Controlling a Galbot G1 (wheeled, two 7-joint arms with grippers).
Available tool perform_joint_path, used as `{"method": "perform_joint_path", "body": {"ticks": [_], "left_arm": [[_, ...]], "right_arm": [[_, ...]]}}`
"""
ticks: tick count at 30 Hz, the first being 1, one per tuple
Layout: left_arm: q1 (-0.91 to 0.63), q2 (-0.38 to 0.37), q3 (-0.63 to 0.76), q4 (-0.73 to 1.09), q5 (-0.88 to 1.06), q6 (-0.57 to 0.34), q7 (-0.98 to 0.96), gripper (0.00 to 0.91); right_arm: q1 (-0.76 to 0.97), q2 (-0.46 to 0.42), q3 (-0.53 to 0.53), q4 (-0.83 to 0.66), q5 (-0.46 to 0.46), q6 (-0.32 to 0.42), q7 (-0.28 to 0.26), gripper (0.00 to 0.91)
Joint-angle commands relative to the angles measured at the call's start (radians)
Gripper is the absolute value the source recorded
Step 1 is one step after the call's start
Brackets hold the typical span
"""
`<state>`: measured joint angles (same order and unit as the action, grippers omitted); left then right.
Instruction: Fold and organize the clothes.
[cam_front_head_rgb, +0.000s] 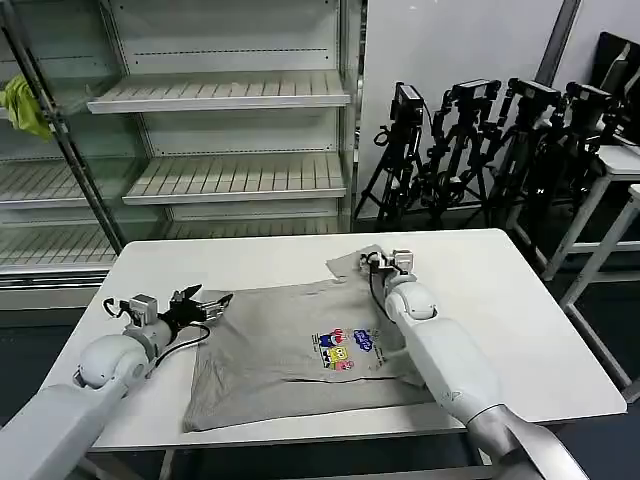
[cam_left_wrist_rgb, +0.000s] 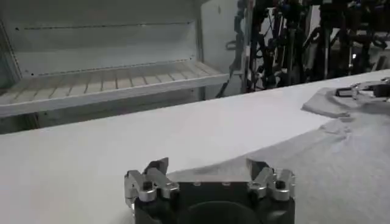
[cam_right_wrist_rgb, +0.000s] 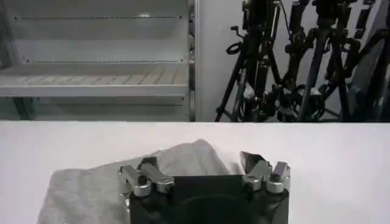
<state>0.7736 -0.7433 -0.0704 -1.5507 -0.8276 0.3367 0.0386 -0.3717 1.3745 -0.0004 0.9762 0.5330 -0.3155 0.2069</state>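
T-shirts: one is lying on the table
Tables: one is standing
Grippers: two, left and right, are showing
Yellow-green cloths: one is hanging at 10 o'clock

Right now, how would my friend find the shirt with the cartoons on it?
Find the big white table in front of the empty shelves. Spread across its middle lies the light grey T-shirt, between the two robot arms. It is the only cloth there, with small colourful cartoon figures printed on its chest.
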Motion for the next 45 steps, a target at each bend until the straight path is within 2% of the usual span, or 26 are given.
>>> {"method": "perform_joint_path", "body": {"ticks": [1,9,13,17,19,21,25,27,31,33,34,35,36,37,38,40,41,45], "left_arm": [[-0.015,-0.004,0.01,0.038,0.006,-0.001,0.001,0.867],[-0.035,-0.009,0.017,0.081,0.015,-0.003,0.008,0.867],[-0.035,-0.007,0.016,0.088,0.016,-0.003,0.009,0.836],[-0.032,-0.004,0.016,0.088,0.017,-0.003,0.012,0.645],[-0.031,-0.004,0.017,0.086,0.017,-0.004,0.013,0.494],[-0.029,-0.006,0.018,0.085,0.019,-0.004,0.014,0.423],[-0.025,-0.01,0.018,0.084,0.023,-0.006,0.016,0.343],[-0.023,-0.012,0.017,0.082,0.024,-0.007,0.017,0.272],[-0.016,-0.01,0.013,0.078,0.026,-0.009,0.018,0.232],[-0.011,-0.01,0.009,0.075,0.028,-0.01,0.019,0.212],[-0.009,-0.01,0.008,0.074,0.028,-0.01,0.019,0.202],[-0.008,-0.009,0.007,0.073,0.029,-0.01,0.02,0.181],[-0.006,-0.008,0.006,0.073,0.029,-0.011,0.02,0.171],[-0.005,-0.007,0.006,0.073,0.03,-0.011,0.02,0.151],[-0.004,-0.007,0.005,0.072,0.031,-0.012,0.022,0.141],[-0.002,-0.005,0.002,0.071,0.031,-0.012,0.022,0.111],[-0.002,-0.005,0.002,0.071,0.031,-0.012,0.023,0.091],[0.0,-0.001,-0.001,0.071,0.031,-0.014,0.027,0.06]], "right_arm": [[0.001,0.005,0.002,-0.01,-0.008,-0.001,0.0,0.907],[0.005,0.004,0.001,-0.015,-0.012,-0.001,-0.003,0.907],[0.011,0.008,0.003,-0.026,-0.016,0.002,-0.005,0.907],[0.014,0.01,0.006,-0.032,-0.02,0.001,-0.006,0.907],[0.015,0.011,0.007,-0.035,-0.023,-0.001,-0.007,0.907],[0.015,0.011,0.008,-0.037,-0.025,-0.004,-0.007,0.907],[0.012,0.009,0.007,-0.038,-0.032,-0.014,-0.012,0.907],[0.012,0.009,0.008,-0.04,-0.035,-0.015,-0.014,0.907],[0.009,0.01,0.008,-0.038,-0.042,-0.015,-0.018,0.907],[0.007,0.01,0.007,-0.036,-0.047,-0.014,-0.02,0.746],[0.007,0.01,0.007,-0.035,-0.048,-0.015,-0.021,0.595],[0.006,0.01,0.006,-0.034,-0.05,-0.015,-0.023,0.494],[0.006,0.01,0.005,-0.034,-0.051,-0.015,-0.024,0.443],[0.006,0.009,0.004,-0.034,-0.057,-0.014,-0.027,0.312],[0.006,0.008,0.002,-0.033,-0.058,-0.014,-0.028,0.252],[0.005,0.006,0.001,-0.031,-0.061,-0.014,-0.03,0.05],[0.004,0.006,0.001,-0.031,-0.061,-0.014,-0.031,0.0],[0.0,0.003,0.0,-0.026,-0.066,-0.013,-0.032,0.0]]}}
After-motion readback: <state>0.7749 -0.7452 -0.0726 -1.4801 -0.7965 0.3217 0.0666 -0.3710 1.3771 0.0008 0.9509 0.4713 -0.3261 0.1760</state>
